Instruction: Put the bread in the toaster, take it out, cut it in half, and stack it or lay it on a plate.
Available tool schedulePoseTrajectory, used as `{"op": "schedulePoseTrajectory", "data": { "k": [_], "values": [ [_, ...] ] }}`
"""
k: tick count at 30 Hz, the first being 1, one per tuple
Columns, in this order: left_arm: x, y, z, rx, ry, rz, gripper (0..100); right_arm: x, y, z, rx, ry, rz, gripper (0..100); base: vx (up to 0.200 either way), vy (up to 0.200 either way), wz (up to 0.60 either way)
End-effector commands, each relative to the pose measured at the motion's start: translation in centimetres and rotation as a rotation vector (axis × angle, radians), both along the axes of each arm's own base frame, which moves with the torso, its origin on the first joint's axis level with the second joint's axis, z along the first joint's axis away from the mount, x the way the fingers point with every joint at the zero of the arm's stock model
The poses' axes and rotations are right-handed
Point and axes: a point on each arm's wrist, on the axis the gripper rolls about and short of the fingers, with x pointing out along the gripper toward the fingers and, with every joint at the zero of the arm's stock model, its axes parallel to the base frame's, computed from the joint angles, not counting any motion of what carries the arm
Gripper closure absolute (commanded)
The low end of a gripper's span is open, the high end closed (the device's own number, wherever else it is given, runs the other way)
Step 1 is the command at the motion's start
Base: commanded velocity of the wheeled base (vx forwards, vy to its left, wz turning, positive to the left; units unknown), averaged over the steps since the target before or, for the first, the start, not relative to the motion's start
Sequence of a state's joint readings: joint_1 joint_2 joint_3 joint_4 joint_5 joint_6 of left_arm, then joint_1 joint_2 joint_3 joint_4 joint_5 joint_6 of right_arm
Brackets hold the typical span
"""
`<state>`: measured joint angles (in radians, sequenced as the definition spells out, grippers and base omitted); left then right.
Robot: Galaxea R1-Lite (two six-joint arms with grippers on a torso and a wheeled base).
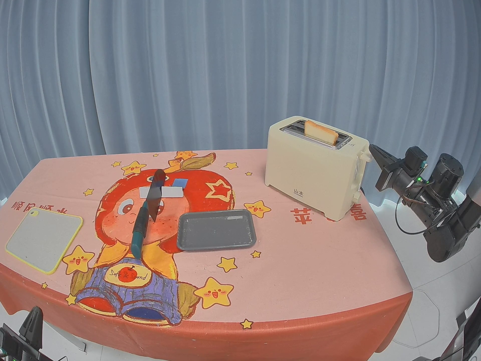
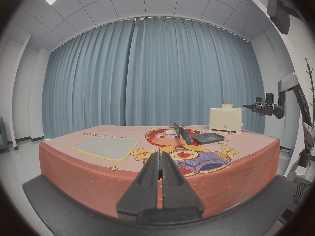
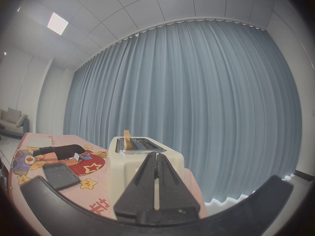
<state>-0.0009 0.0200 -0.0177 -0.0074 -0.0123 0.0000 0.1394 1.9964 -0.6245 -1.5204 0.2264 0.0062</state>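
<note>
Golden-brown bread slice [image 1: 321, 132] stands upright in a slot of the cream plastic toaster [image 1: 313, 174]. The black right gripper [image 3: 156, 158], fingers pressed together beside it, should stay closed and press the toaster's lever down.

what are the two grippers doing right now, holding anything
Left gripper: closed, holding nothing.
Right gripper: closed, holding nothing.
</note>
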Motion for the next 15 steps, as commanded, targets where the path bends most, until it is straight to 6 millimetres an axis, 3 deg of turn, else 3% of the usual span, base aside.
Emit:
{"op": "schedulePoseTrajectory", "data": {
  "k": [1, 15],
  "values": [
    [0.13, 0.0, -0.49, 0.0, 0.017, -0.001, 100, 0.23, -0.06, -0.93, -0.004, 0.03, -0.002, 100, 0.0, 0.0, 0.0],
    [0.13, 0.0, -0.49, 0.0, 0.017, -0.001, 100, -0.2, -0.14, -1.73, -0.014, 0.073, -0.01, 100, 0.0, 0.0, 0.0]
  ]
}}
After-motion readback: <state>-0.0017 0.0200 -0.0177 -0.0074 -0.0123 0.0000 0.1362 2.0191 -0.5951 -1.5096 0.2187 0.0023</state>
